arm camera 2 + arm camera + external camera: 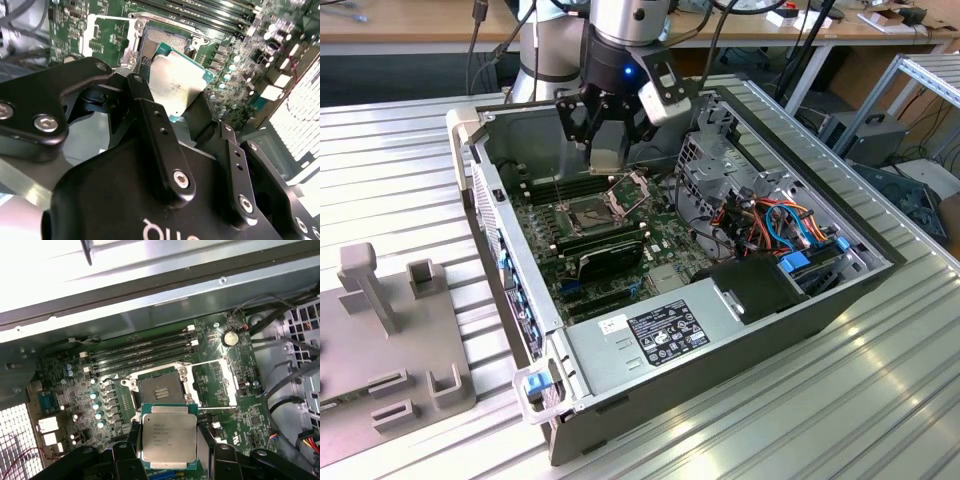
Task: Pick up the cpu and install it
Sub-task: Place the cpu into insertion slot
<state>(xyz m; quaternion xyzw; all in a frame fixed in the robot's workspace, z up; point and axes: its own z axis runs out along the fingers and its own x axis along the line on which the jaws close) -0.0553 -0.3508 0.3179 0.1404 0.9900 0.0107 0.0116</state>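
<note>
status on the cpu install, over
Copy: gripper shut on the cpu. It hangs above the motherboard, not yet in the socket. Socket open and bare.

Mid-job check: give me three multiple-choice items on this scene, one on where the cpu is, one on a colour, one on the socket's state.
1. Where is the cpu? A) between the fingers of the gripper, above the motherboard B) seated and latched down C) dropped, lying loose
2. The motherboard's colour? A) red B) green C) white
3. The socket is: A) covered B) latched shut C) open and empty
Key: 1 A, the gripper holds the chip clear of the board; 2 B, green in both wrist views; 3 C, its bare contacts show in the first wrist view.
</note>
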